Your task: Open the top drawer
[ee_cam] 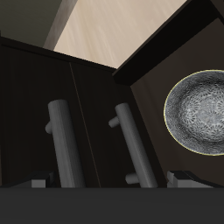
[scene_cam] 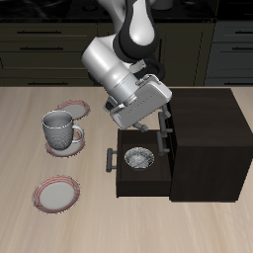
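Wrist view
- Gripper (ee_cam: 109, 182): jaws spread wide, fingertips (ee_cam: 39, 184) well apart, nothing held.
- Handles: two grey bars side by side and parallel, both between the fingertips.
- Top drawer (ee_cam: 31, 122): shut; judged to carry the bar (ee_cam: 59, 144) farther from the bowl (ee_cam: 197, 109).
- Axis: the bars run crosswise to the line from one fingertip to the other.

Exterior view
- Cabinet (scene_cam: 212, 119): gripper (scene_cam: 164, 126) hangs at its top front edge.
- Lower drawer (scene_cam: 119, 178): pulled out, holding the bowl.
- Top drawer front: edge-on, hidden by the gripper.
- Decisive relation: the target bar lies just below the open jaws, on the cabinet side of the other bar.
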